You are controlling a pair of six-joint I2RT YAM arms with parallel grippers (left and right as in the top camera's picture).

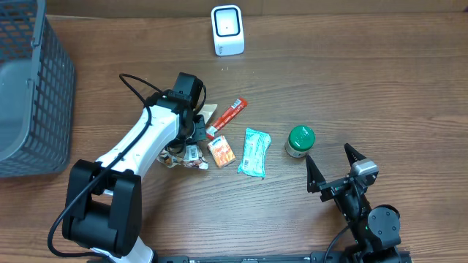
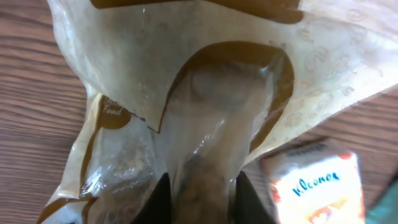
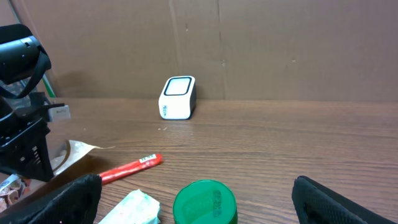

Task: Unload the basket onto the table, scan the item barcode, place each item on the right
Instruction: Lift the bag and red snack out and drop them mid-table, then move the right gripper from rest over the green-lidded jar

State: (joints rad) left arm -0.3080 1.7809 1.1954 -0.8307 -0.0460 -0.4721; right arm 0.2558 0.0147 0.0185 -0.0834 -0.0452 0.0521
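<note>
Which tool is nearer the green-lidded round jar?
Right. The right tool stands open just beside the green-lidded round jar, toward the robot; the left tool is farther off, at the clear brown-printed plastic bag.

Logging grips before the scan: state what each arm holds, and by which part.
The left jaws pinch the clear-and-brown snack bag by a bunched fold of its film, seemingly near the middle. The right jaws stand open, holding nothing.

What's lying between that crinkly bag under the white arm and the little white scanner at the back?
The red stick. The rest of the table between the snack bag and the scanner is bare wood. The red stick lies beside the bag.
</note>
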